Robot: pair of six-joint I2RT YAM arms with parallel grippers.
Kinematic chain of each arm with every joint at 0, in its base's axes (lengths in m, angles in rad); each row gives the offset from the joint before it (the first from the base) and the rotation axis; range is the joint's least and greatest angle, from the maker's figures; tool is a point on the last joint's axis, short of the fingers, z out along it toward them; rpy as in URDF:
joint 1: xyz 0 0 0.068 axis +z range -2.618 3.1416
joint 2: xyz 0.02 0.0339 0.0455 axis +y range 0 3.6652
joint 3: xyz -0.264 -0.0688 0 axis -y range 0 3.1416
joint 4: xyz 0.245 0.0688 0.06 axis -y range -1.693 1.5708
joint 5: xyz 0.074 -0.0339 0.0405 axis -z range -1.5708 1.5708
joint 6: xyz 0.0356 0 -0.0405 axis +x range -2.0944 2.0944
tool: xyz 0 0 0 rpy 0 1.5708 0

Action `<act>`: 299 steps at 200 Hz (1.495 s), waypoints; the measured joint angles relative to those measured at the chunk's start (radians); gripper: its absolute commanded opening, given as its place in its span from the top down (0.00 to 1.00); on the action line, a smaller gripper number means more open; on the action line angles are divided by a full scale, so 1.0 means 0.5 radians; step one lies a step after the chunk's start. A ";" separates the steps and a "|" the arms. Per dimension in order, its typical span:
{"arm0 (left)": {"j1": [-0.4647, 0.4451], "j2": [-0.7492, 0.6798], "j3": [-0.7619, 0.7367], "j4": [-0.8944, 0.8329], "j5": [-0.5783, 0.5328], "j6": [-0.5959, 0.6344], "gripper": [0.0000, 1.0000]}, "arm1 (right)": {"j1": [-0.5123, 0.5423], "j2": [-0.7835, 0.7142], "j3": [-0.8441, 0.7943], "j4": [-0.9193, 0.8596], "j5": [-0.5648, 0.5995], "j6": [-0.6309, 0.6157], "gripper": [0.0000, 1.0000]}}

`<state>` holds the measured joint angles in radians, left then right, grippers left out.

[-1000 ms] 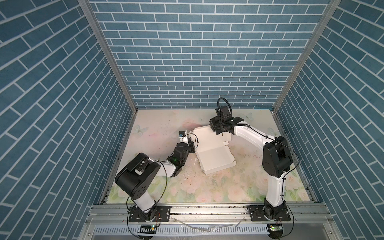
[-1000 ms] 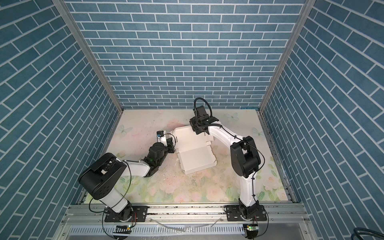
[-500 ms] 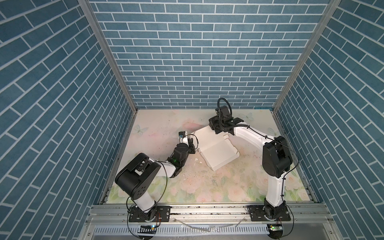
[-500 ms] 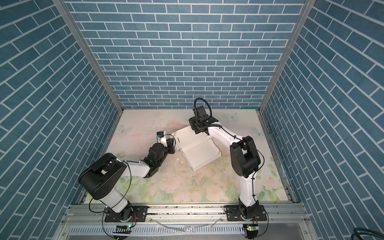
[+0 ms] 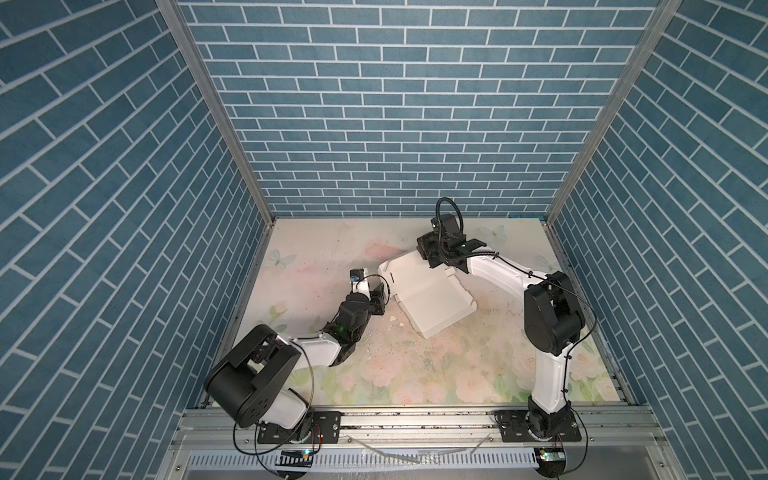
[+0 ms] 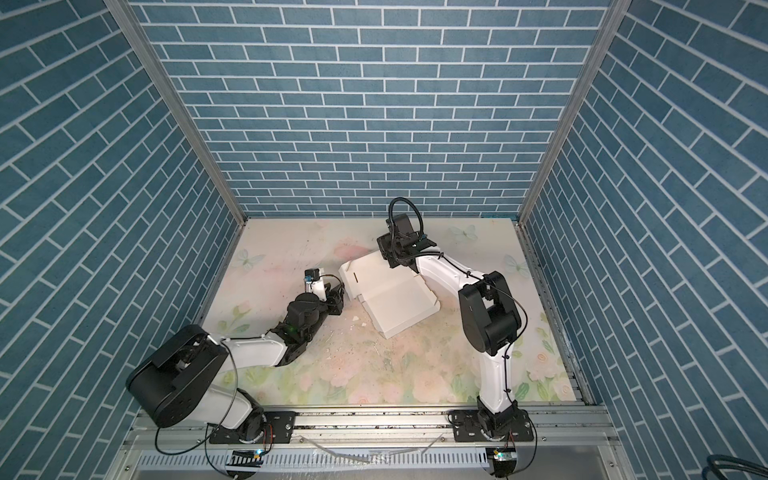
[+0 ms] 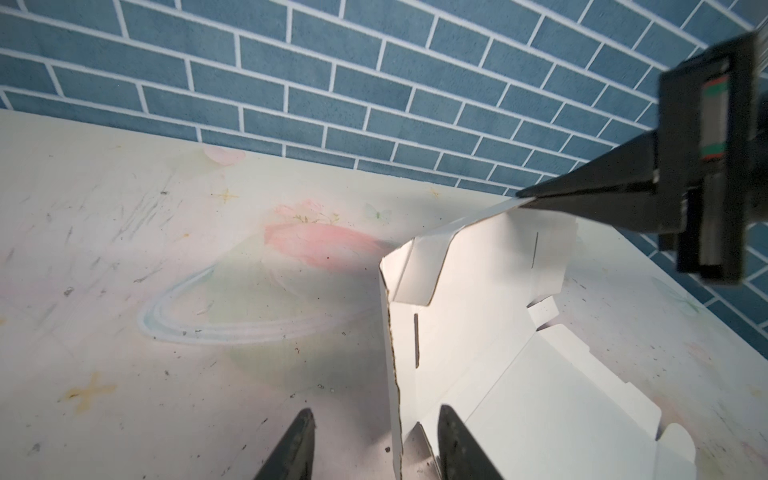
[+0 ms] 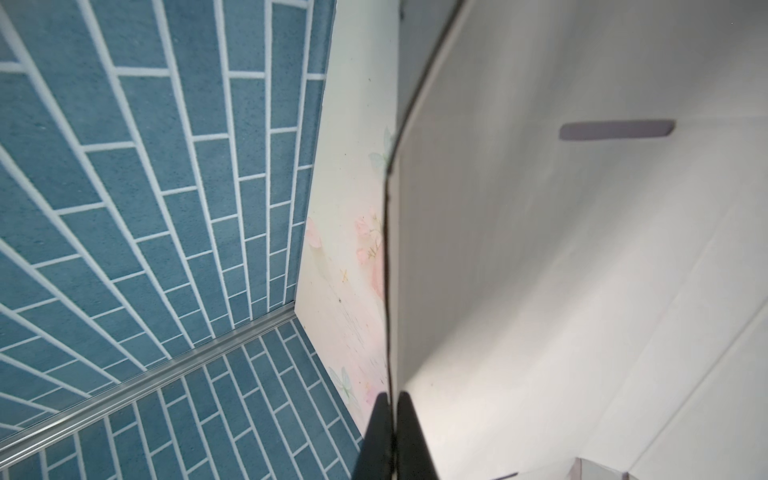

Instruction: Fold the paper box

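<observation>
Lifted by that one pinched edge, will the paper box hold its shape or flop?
Probably floppy: the paper box is thin sheet, and the edge pinched by the right gripper bows. Likely light, since that single pinch holds one panel raised. Loose flaps would probably swing; a push should slide it.

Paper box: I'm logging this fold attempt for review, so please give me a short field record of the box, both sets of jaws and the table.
paper box: white cardboard, partly folded; near end rests on the table, far flap lifted
left arm: jaws open, straddling the box's upright side edge, not clamped
right arm: jaws shut on the lifted flap's edge
table: floral print, scuffed
fold state: unfinished, box not closed
</observation>
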<state>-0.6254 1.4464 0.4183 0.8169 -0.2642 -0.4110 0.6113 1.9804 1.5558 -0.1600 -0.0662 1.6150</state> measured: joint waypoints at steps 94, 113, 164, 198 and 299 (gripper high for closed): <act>0.116 -0.297 0.101 -0.790 0.153 0.008 0.50 | -0.013 -0.192 -0.496 0.449 -0.146 -0.169 0.96; 0.124 -0.296 0.101 -0.846 0.170 0.007 0.50 | -0.021 -0.218 -0.521 0.514 -0.197 -0.212 0.96; 0.138 -0.214 0.109 -0.864 0.259 -0.002 0.50 | -0.050 -0.244 -0.562 0.701 -0.388 -0.326 0.96; 0.139 -0.076 0.161 -0.844 0.362 0.001 0.50 | -0.082 -0.246 -0.659 0.880 -0.562 -0.379 0.96; 0.140 0.014 0.283 -0.797 0.548 0.040 0.54 | -0.120 -0.246 -0.783 1.089 -0.806 -0.526 0.97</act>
<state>-0.5556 1.4532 0.5598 0.4183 0.0097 -0.3912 0.5514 1.8576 1.1645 0.3847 -0.4690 1.3521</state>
